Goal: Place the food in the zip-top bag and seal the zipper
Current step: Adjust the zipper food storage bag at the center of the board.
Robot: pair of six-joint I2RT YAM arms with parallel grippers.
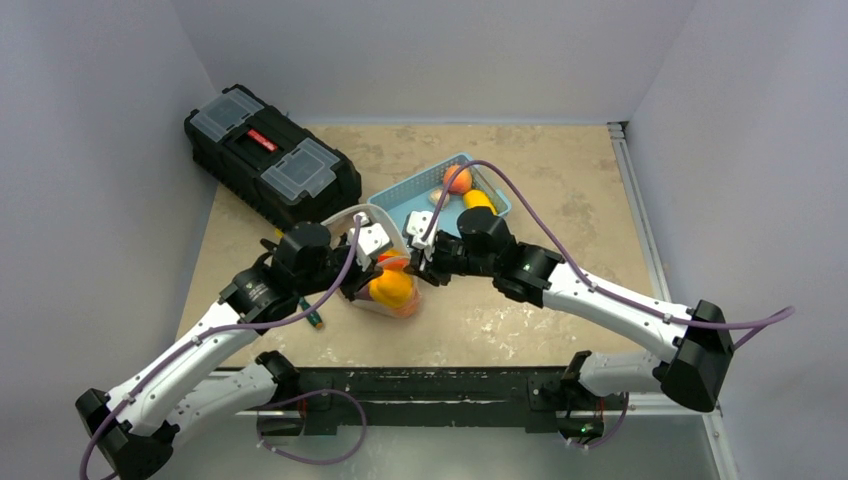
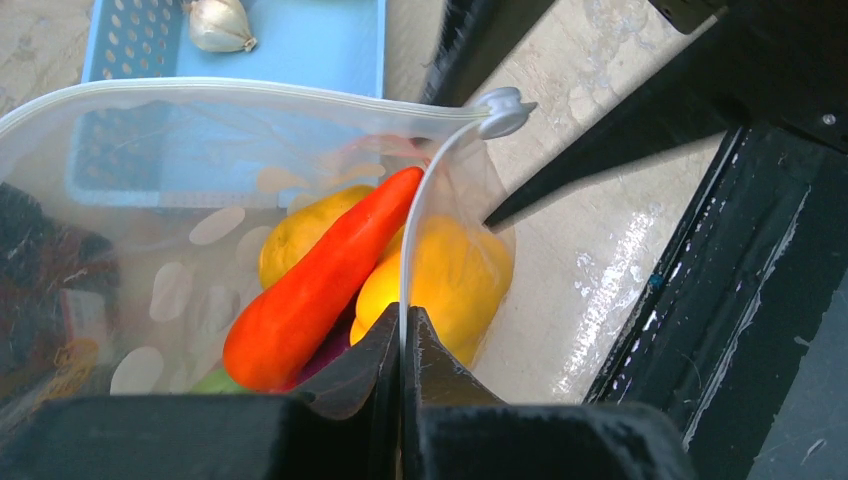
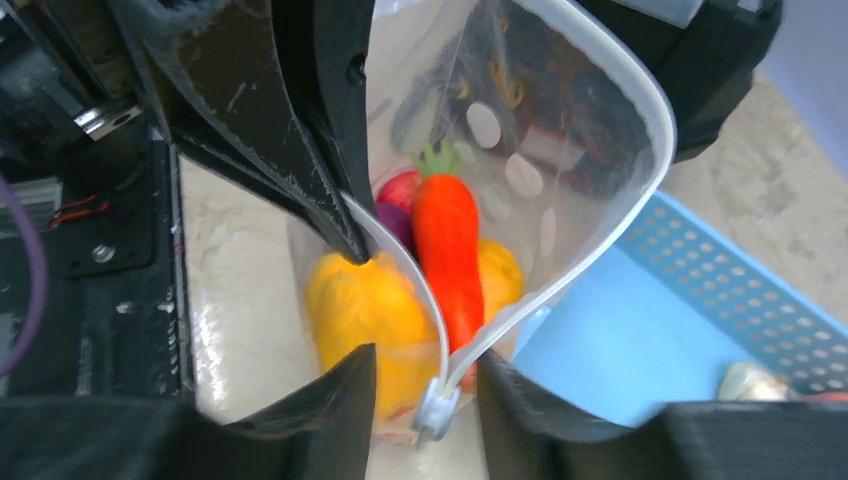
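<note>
At the middle of the table (image 1: 560, 180), the zip-top bag (image 2: 180, 200) stands between my two grippers, a carrot (image 2: 320, 285) and rounded fruits (image 2: 450, 275) inside it. My left gripper (image 2: 403, 320) pinches the zipper (image 2: 250, 92) from the bag's left. My right gripper (image 3: 430, 370) straddles the slider (image 3: 434, 410) at the zipper's end, jaws apart. Behind the bag to the right sits the basket (image 1: 405, 205), holding a garlic bulb (image 2: 220, 22) and two fruits (image 1: 457, 179). The toolbox (image 1: 272, 155) lies back left, and a screwdriver (image 1: 312, 316) just left of the bag.
</note>
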